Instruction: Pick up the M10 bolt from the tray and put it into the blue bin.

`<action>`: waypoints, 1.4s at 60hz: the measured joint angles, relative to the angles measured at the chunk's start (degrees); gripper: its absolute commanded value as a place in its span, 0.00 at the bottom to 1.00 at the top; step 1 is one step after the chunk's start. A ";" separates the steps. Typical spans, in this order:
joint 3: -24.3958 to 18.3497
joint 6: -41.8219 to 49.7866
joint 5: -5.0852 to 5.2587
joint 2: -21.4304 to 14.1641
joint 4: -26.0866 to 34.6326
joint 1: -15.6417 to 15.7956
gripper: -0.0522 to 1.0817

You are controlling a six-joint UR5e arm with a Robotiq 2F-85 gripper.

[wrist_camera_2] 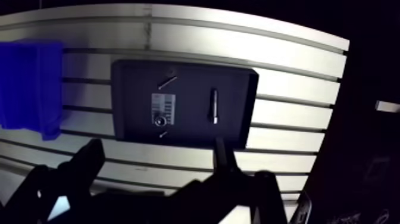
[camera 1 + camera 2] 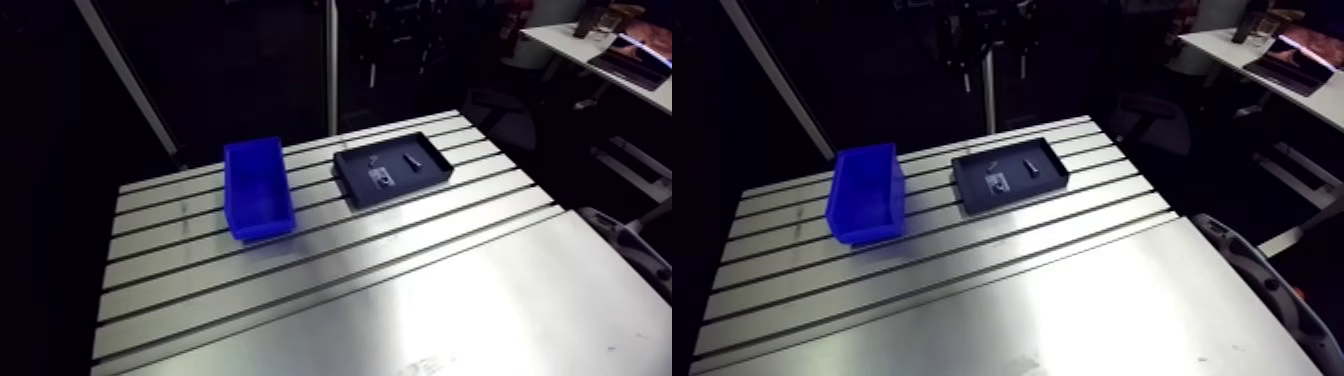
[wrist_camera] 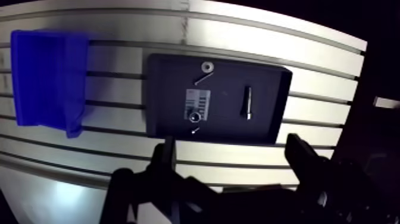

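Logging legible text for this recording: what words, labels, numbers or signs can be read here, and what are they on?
White label on the floor of the black tray: dark printed lines, perhaps a barcode, too blurred to read.
Blue bin: no text visible.
No text anywhere can be read.

The slotted aluminium table (image 2: 400,290) takes up most of what I see, dark grooves running across its far half; the near half is smooth plate, catching a broad pale glare; beyond its far edge the room lies mostly dim; a pale upright post (image 2: 331,60) stands just behind the table; a pale bar (image 2: 125,70) slants away nearby; off in one corner sits a lit white desk (image 2: 580,55).
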 measured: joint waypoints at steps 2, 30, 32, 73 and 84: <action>0.01 -0.10 -0.19 0.44 -0.45 -0.04 0.06; 0.82 -0.22 -2.72 4.38 -3.93 -0.73 0.06; 0.97 -0.21 -2.75 4.53 -4.03 -0.79 0.06; 6.75 -2.26 -2.60 5.57 -8.96 -3.47 0.08; 7.79 -2.47 -2.55 6.06 -9.58 -3.78 0.17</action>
